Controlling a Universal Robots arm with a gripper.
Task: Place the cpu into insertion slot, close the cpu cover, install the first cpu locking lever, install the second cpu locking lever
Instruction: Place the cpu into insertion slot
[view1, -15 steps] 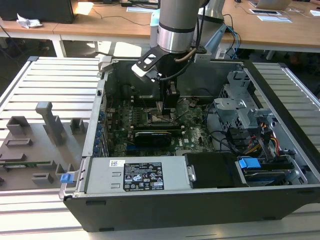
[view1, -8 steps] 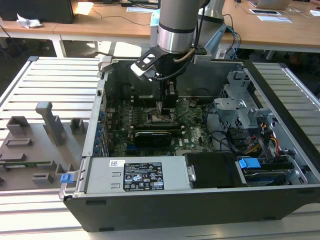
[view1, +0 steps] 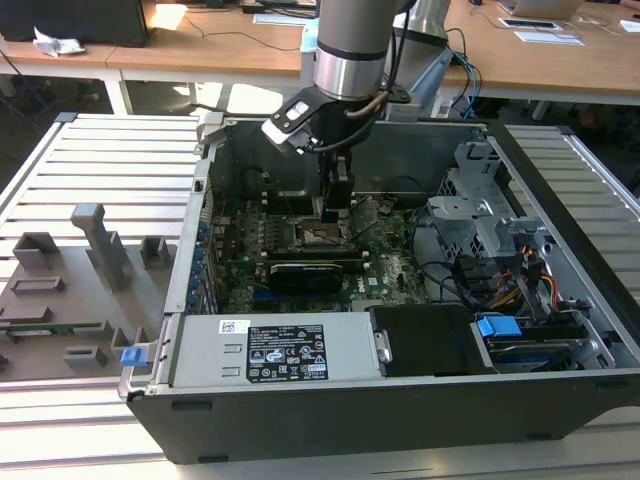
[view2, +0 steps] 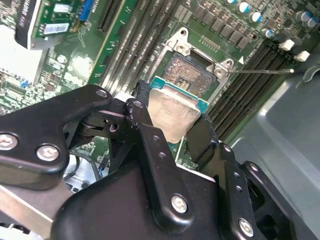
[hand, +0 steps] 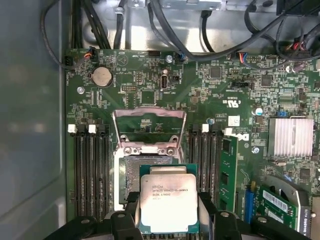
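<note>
**Chip poised over the socket**

The arm drops in vertically from the exterior view's twelve o'clock. The gripper (view1: 336, 205) pinches the cpu (hand: 168, 202) by its edges, over the insertion slot (hand: 127, 174). The cpu cover (hand: 150, 111) stands raised. Small dark print lines the chip's lid.

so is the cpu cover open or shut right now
Open: in the first wrist view the cpu cover stands flipped up off the insertion slot, pin field bare; the pincer holds the cpu.
</note>
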